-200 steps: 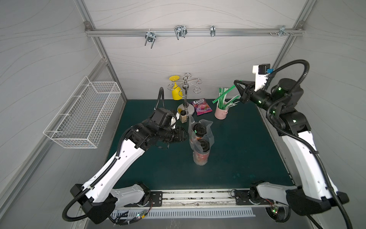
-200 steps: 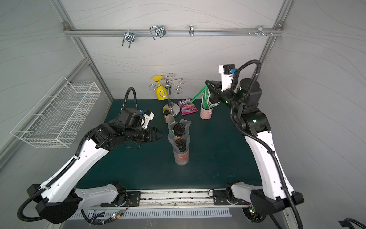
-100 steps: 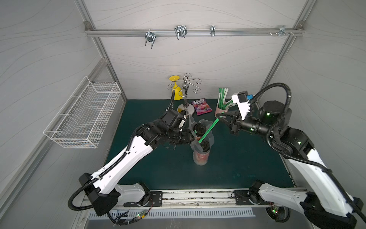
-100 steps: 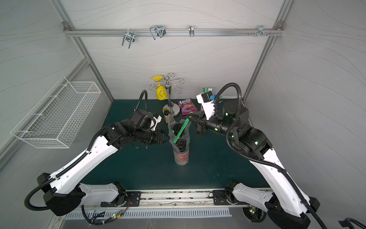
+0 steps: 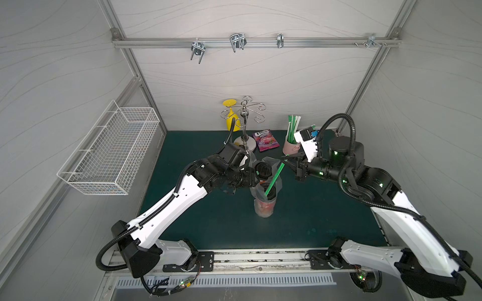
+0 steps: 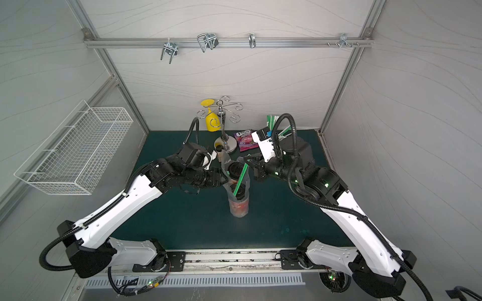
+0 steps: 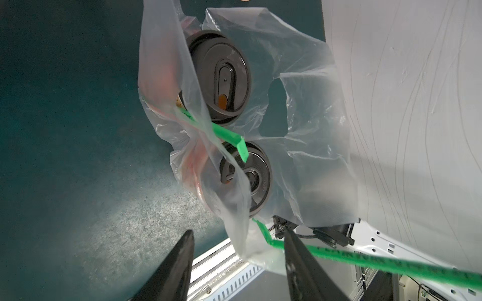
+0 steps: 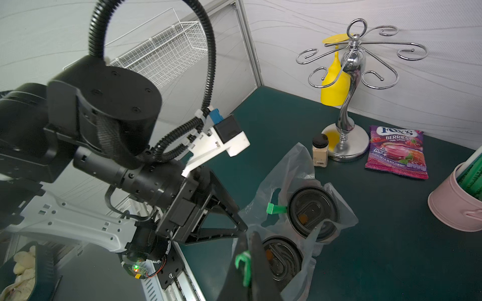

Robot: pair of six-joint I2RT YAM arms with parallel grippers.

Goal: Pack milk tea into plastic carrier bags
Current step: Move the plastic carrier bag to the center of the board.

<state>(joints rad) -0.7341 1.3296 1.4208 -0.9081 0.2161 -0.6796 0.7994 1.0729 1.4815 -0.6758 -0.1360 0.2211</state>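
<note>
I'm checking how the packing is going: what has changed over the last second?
The right gripper, shut on a green straw, swung from the pink straw holder across to the clear plastic bag and dipped the straw's tip in beside the milk tea cups. The left gripper, jaws apart, edged up to the bag's rim. Nothing was released. Bag, cups, Fox's candy packet and glass rack stayed put.

2 top views look down; wrist views share the bag (image 7: 313, 161)

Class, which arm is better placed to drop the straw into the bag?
Right. The right gripper holds the straw, its tip inside the bag; the left gripper is open beside the bag's edge.
</note>
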